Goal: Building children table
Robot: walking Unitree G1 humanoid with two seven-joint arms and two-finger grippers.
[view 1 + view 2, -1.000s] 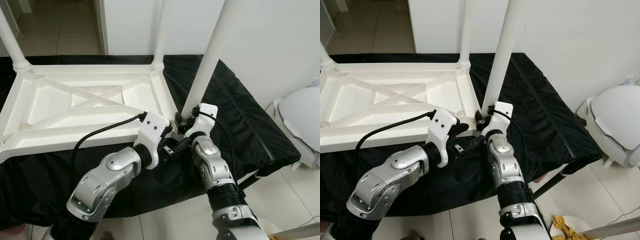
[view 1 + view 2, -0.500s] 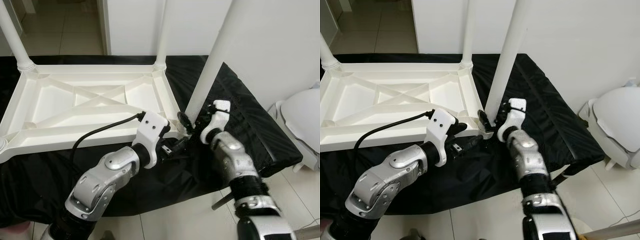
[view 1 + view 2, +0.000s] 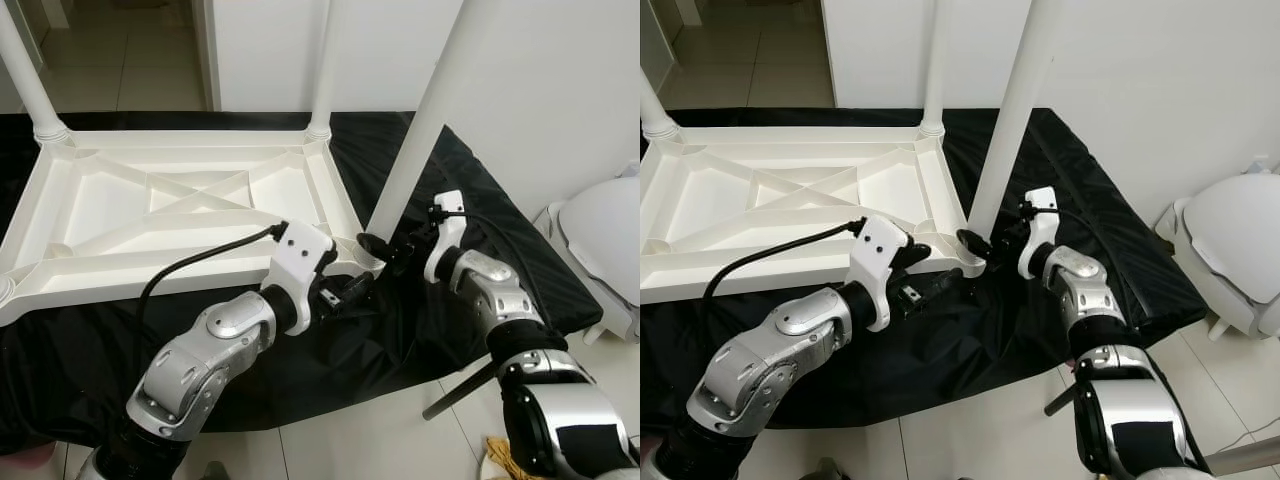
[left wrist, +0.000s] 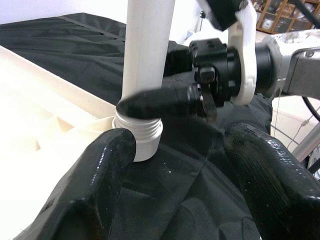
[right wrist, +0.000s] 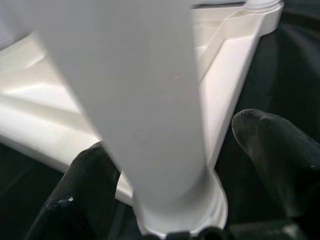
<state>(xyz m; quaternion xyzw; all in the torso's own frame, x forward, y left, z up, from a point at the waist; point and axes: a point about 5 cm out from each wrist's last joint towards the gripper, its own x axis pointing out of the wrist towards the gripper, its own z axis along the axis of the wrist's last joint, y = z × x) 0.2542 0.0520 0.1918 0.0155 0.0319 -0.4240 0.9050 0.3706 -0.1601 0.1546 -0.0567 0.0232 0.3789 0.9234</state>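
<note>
The right gripper (image 3: pixel 385 250), at centre right of the frame, has its fingers spread around the base of the leg (image 3: pixel 415 135) without clenching it; in the right wrist view one finger (image 5: pixel 82 200) stands on each side of the white tube. The left gripper (image 3: pixel 350 293), lower centre, is also released, its fingers short of the threaded collar (image 4: pixel 139 134) where the leg meets the corner socket. From large to small: a black cloth (image 3: pixel 500 240) covers the surface, the white tabletop (image 3: pixel 150 215) lies on it upside down across the upper left, two more legs (image 3: pixel 25 75) stand in its far corners, and the leg in hand rises from the near right corner toward the upper right. Threads still show above the socket in the left wrist view, so the leg seems not fully screwed home. To finish well, I judge the right gripper should close low on the tube, turn it about its own axis while keeping it upright, and regrip in short strokes; the left gripper should steady the corner so the tabletop does not slide on the cloth.
</note>
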